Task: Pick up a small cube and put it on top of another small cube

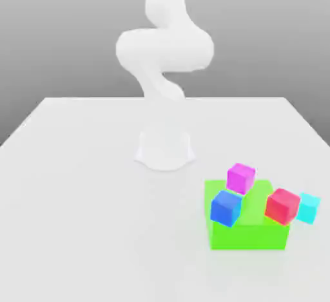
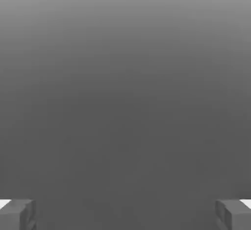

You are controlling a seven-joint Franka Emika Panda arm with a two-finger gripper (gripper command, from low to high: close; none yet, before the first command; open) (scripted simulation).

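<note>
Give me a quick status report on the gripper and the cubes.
Gripper open, holding nothing. Magenta cube, blue cube, red cube on green block; cyan cube beside it. None stacked yet.

Soft, even, bright light; faint shadows, mild blur

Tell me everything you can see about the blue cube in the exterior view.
The blue cube is small, plain and matte-looking, with no markings. It appears slightly turned, one corner toward the camera. It stands at the exterior view's left edge of the large green block, seemingly resting on it and overhanging a little. The magenta cube sits just behind it; whether they touch I cannot tell.
</note>
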